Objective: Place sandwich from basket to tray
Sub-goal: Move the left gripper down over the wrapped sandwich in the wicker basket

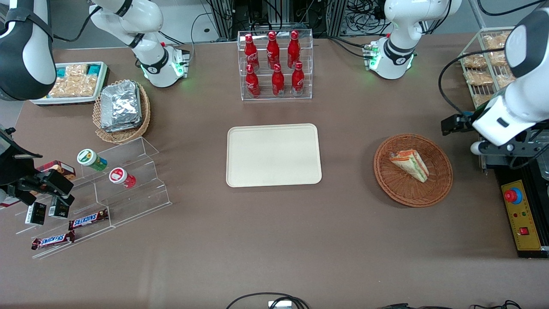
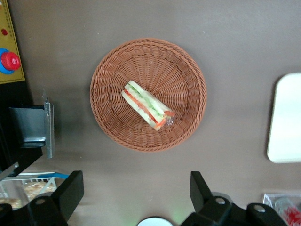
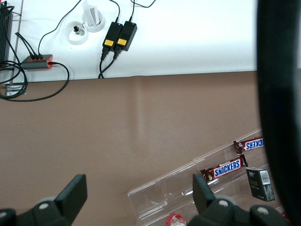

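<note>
The sandwich [image 1: 411, 164], a clear-wrapped wedge with green, orange and red layers, lies on its side in the reddish-brown wicker basket [image 1: 441, 189] toward the working arm's end of the table. From the wrist view the sandwich [image 2: 147, 104] rests near the middle of the basket [image 2: 108, 75]. My gripper [image 1: 450, 124] hangs high above the table beside the basket, a little farther from the front camera. The gripper [image 2: 136, 183] is open wide and holds nothing. The cream tray [image 1: 273, 155] sits bare at mid-table, and its edge [image 2: 287, 117] shows in the wrist view.
A clear rack of red bottles [image 1: 276, 64] stands farther from the front camera than the tray. A yellow control box with a red button [image 1: 521, 214] and a wire rack of bread packets [image 1: 484, 64] flank the working arm. A tan basket of foil packets [image 1: 121, 107] and acrylic steps with snacks [image 1: 107, 189] sit toward the parked arm's end.
</note>
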You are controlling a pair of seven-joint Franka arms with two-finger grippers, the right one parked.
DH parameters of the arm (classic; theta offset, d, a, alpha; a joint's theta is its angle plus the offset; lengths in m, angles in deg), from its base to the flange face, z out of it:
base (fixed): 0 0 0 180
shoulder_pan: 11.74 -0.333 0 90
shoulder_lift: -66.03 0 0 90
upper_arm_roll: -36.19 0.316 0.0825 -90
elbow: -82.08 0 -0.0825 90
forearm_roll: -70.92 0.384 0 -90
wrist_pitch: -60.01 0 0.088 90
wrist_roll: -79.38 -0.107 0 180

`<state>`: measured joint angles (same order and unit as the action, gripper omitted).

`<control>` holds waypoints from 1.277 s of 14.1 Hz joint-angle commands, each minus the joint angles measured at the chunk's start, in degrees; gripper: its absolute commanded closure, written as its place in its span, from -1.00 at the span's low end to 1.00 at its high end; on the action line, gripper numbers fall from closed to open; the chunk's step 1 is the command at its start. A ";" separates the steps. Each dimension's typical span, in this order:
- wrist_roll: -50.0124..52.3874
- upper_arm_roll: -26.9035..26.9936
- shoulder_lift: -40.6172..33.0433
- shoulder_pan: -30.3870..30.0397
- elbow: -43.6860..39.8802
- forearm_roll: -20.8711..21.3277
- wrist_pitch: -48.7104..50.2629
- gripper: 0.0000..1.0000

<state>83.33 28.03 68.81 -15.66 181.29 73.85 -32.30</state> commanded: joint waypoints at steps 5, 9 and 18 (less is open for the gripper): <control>16.59 -0.11 -1.29 0.40 16.17 0.94 -17.53 -1.00; 24.42 -0.02 -1.03 0.14 25.49 1.12 -30.28 -1.00; 35.59 0.15 3.02 0.14 32.53 1.29 -42.05 -1.00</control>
<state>115.92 28.05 71.88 -15.61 211.23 74.13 -70.08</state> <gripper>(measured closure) 0.000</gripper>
